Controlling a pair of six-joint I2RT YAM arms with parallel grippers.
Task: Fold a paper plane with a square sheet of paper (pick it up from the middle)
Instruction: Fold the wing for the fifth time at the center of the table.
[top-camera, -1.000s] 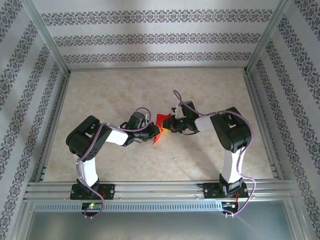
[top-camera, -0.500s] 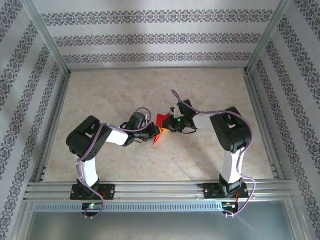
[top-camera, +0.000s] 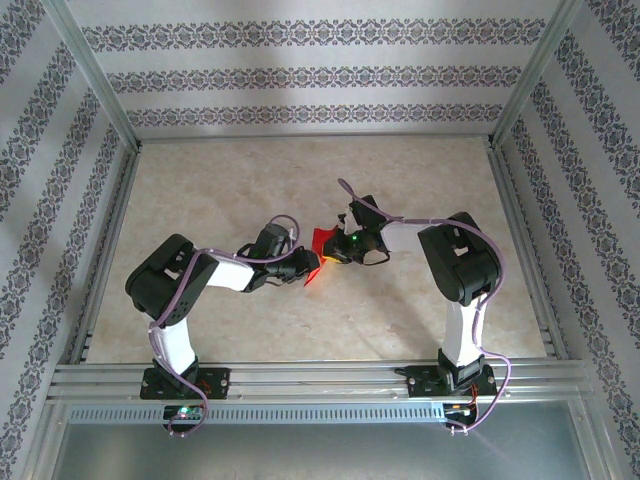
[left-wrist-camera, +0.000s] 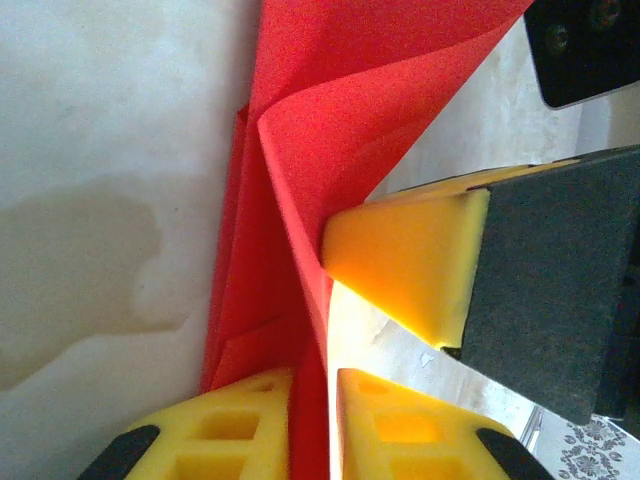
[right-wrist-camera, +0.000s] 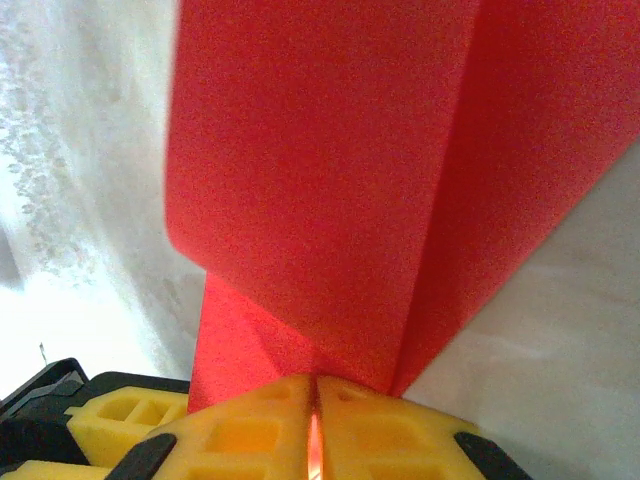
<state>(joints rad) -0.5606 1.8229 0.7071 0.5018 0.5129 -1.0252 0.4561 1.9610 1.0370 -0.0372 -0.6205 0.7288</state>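
The red sheet of paper (top-camera: 318, 241), folded into several layers, hangs above the table's middle between both grippers. My right gripper (top-camera: 334, 250) comes in from the right and is shut on the paper (right-wrist-camera: 330, 180); its fingers (right-wrist-camera: 316, 382) meet on a fold. My left gripper (top-camera: 304, 268) reaches in from the left at the paper's lower end. In the left wrist view the paper (left-wrist-camera: 330, 120) lies against one finger of my left gripper (left-wrist-camera: 312, 385), with a thin bright gap to the other finger. The right gripper's yellow fingertip (left-wrist-camera: 400, 270) touches the paper from the side.
The marbled tabletop (top-camera: 250, 180) is walled by metal rails (top-camera: 300, 378) and patterned panels (top-camera: 320, 75). A faint stain (left-wrist-camera: 90, 260) marks the table under the paper. Purple cables loop over both arms.
My left gripper's jaws have parted slightly around the paper. The left arm's elbow has shifted a little to the left. The right wrist has turned slightly, still holding the paper.
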